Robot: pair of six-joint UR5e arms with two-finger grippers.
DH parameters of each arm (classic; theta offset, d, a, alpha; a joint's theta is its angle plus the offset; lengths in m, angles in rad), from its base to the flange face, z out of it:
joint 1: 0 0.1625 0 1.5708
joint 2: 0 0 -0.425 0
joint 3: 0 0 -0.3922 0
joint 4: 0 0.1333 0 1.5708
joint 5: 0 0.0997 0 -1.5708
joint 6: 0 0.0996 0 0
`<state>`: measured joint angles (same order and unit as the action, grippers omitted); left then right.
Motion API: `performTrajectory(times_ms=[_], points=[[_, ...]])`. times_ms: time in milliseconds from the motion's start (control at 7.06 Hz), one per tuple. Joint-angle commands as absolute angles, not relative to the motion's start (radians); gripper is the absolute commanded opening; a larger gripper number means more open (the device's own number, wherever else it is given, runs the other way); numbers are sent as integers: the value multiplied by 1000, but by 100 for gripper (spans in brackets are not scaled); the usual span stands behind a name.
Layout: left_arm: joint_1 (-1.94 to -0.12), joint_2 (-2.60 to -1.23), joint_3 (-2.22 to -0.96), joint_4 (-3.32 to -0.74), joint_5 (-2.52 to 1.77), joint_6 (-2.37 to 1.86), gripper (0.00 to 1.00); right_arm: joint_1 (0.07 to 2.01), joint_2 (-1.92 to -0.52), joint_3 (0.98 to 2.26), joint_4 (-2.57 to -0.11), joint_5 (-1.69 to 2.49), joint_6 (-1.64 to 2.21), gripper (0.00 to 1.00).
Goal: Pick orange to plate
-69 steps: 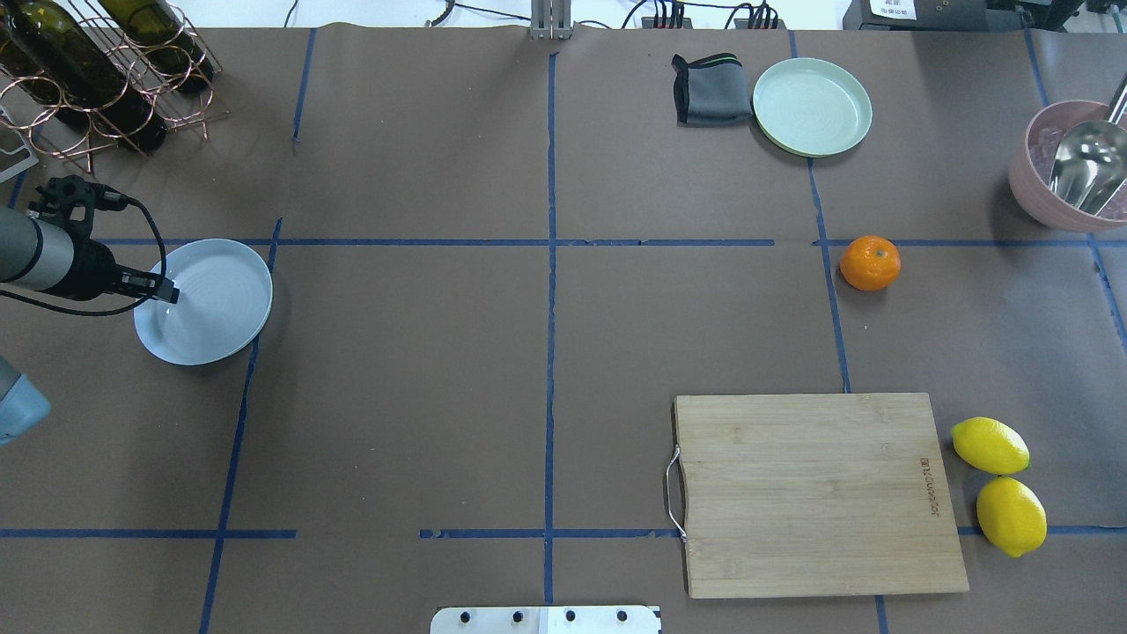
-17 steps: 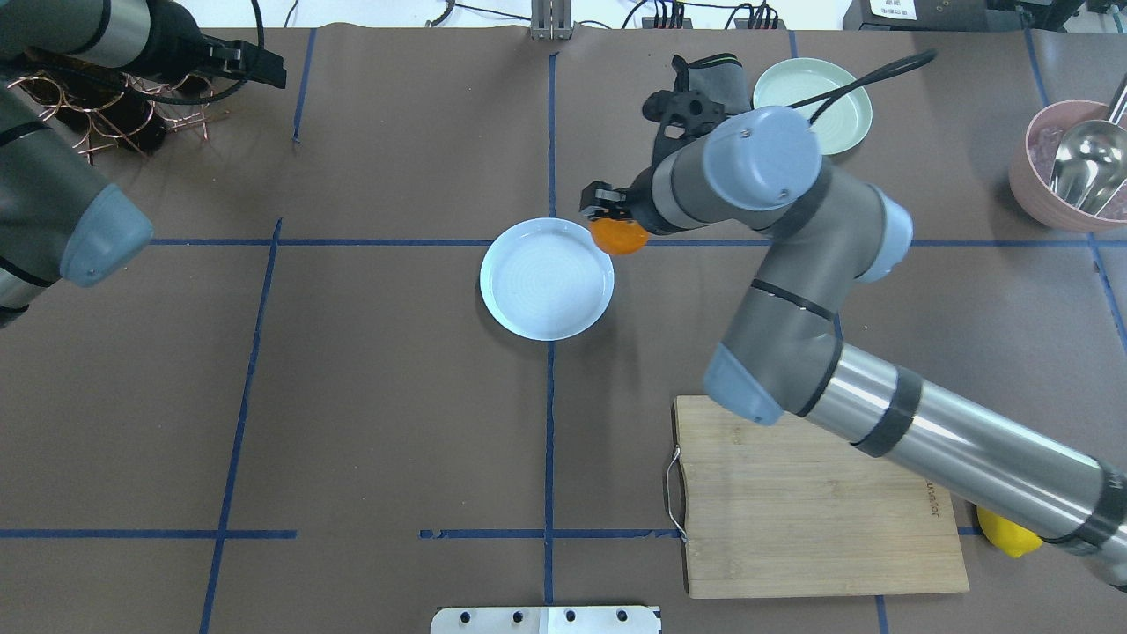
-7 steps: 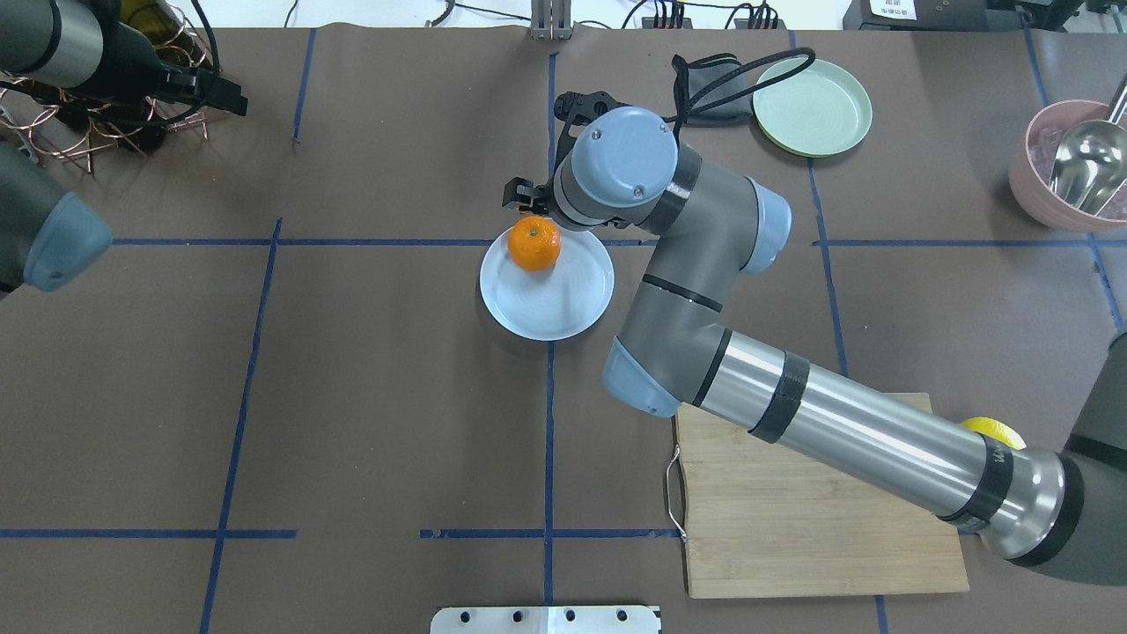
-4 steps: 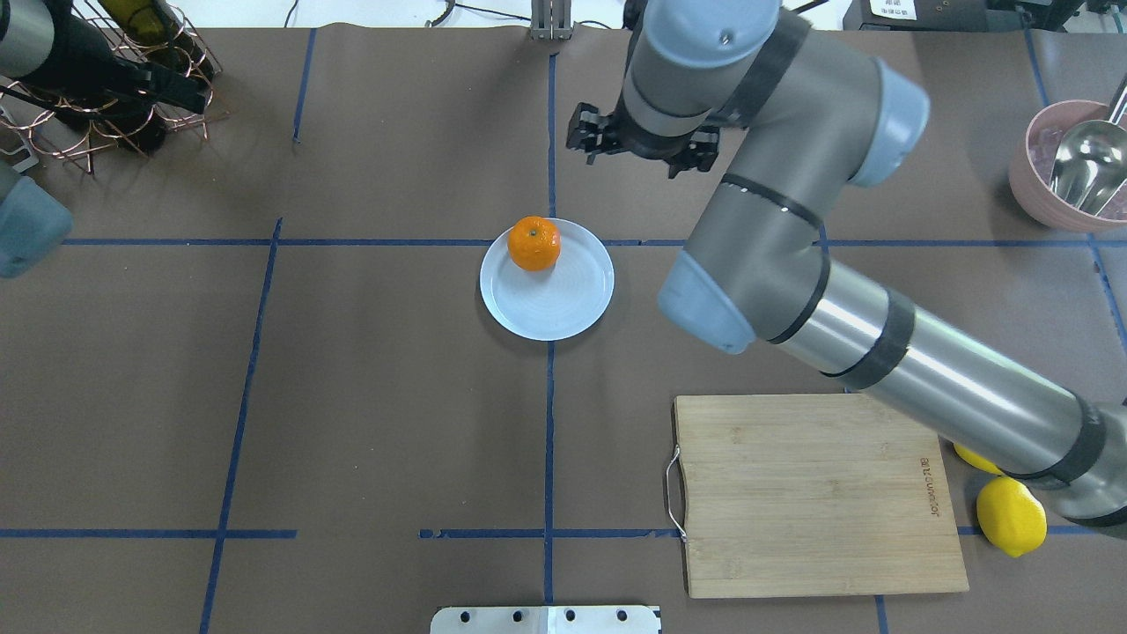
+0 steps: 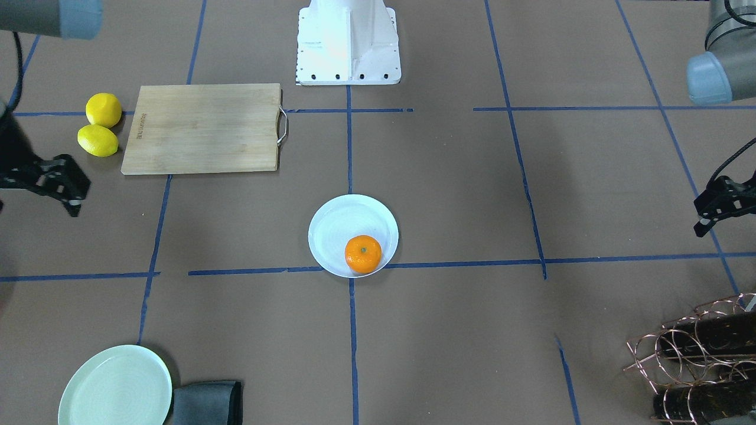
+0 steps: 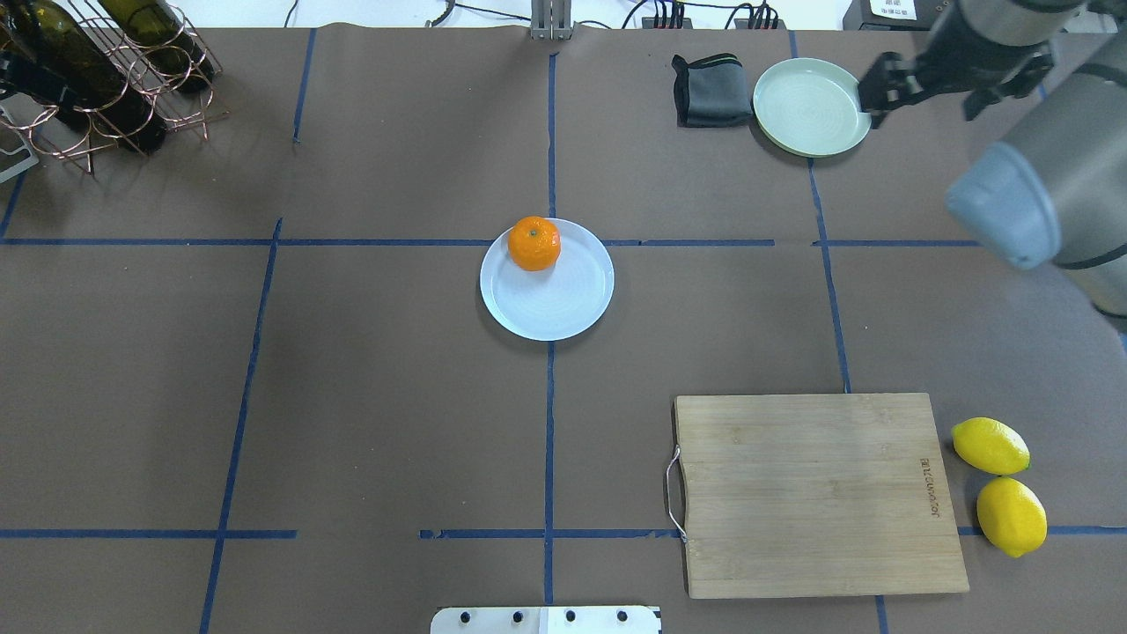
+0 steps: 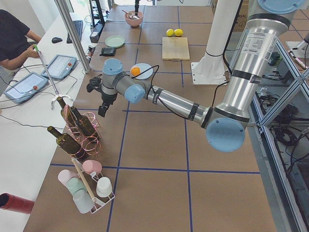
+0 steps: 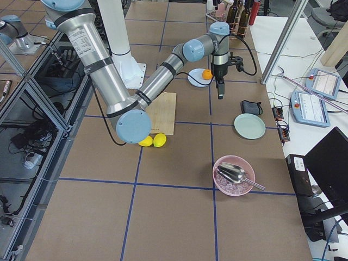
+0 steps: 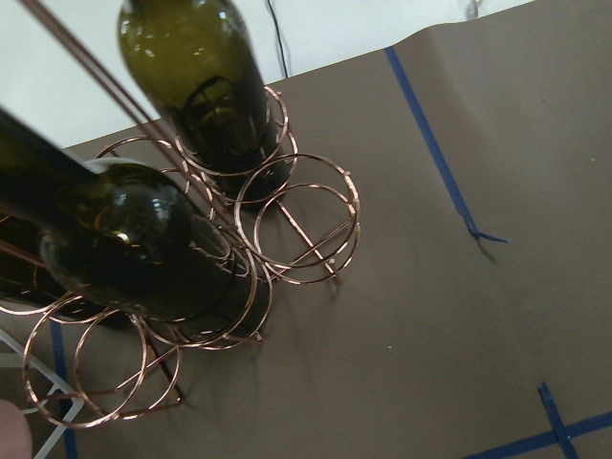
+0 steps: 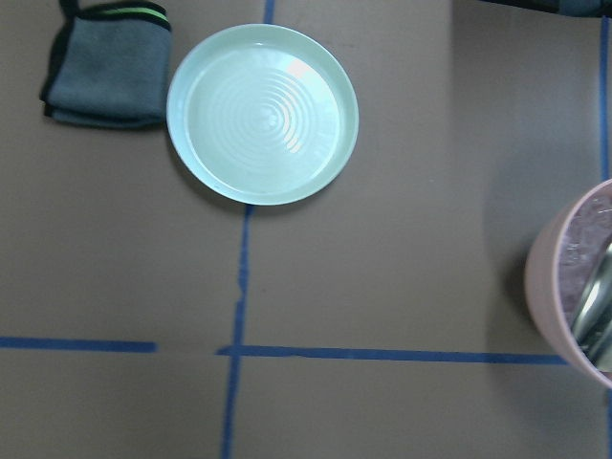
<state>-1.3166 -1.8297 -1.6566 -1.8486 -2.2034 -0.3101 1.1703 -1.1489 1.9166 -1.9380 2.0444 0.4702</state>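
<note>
Orange [image 6: 534, 243] down on the plate [image 6: 555, 308]! It sat against the rim farthest from the robot's base, well apart from both sets of jaws and roughly between them. The right gripper [image 5: 69, 198] hung from a long, outstretched arm, wrist bent so the fingers pointed straight down. Below its jaws lay the mint-green plate [image 10: 262, 113] and a folded grey cloth [image 10: 103, 65]. Those jaws stood wide open. The left gripper [image 5: 703, 221] pointed down too, forearm nearly level, jaws just beside the racked wine bottles [image 9: 124, 244]. Those jaws were wide open too.
</note>
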Motion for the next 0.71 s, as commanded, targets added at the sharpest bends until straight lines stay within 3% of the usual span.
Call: performTrajectory(times_ms=[0,283,567], points=[[-1392,-1795,-1655,-1776,-2243,-191,100,1331,-1299,1884,-1933,2184,153,100],[-1460,-1799,-1657,-1604,-2241,18,100,1461,-1432,1832,-1811,2334,133,100],[-1488,-1769,-1657,-1592,-2243,55,100,1516,-1508,1569,-1406,2431,121,100]])
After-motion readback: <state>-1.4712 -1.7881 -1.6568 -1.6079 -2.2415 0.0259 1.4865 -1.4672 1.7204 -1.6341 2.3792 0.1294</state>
